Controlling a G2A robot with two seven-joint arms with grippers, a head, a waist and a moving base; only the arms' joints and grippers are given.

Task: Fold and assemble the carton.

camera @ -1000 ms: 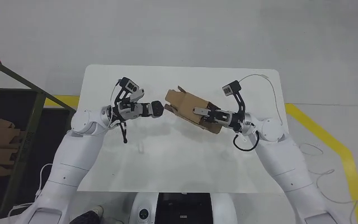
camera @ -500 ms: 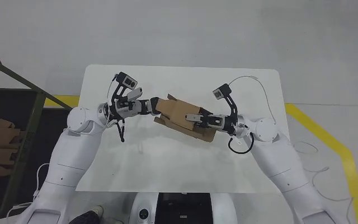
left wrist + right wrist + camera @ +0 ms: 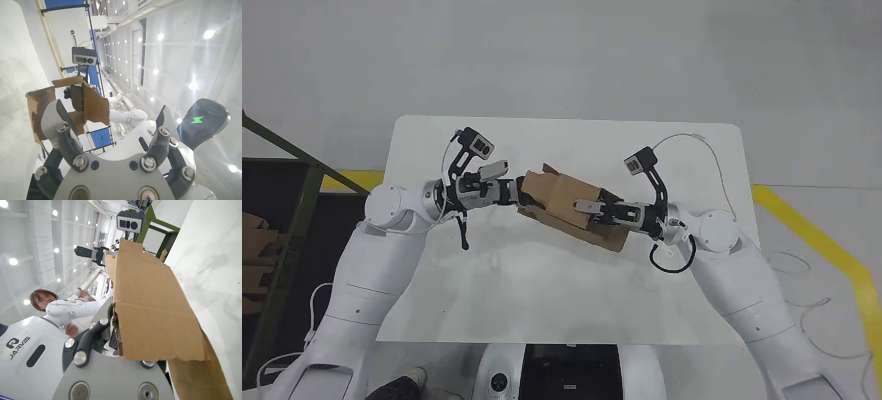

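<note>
The brown carton (image 3: 564, 203) is held above the middle of the white table (image 3: 542, 290), lying sideways with loose flaps at both ends. My right gripper (image 3: 589, 209) is shut on its right-hand wall; the panel (image 3: 151, 313) covers part of that gripper (image 3: 115, 315). My left gripper (image 3: 514, 190) sits at the carton's left, open end. In the left wrist view this gripper (image 3: 111, 113) is open, with one finger (image 3: 62, 113) in front of the carton's flaps (image 3: 94, 108) and the other off to the side. The left gripper (image 3: 98, 254) also shows past the carton's far end.
A thin white cable (image 3: 722, 150) loops over the table's back right corner. A dark cart with a green frame (image 3: 282, 200) stands off the table's left side. Bare table surface lies in front of the arms.
The right arm has carried the carton left, toward the left gripper. The left gripper has shifted slightly and now stands at the carton's open end.
</note>
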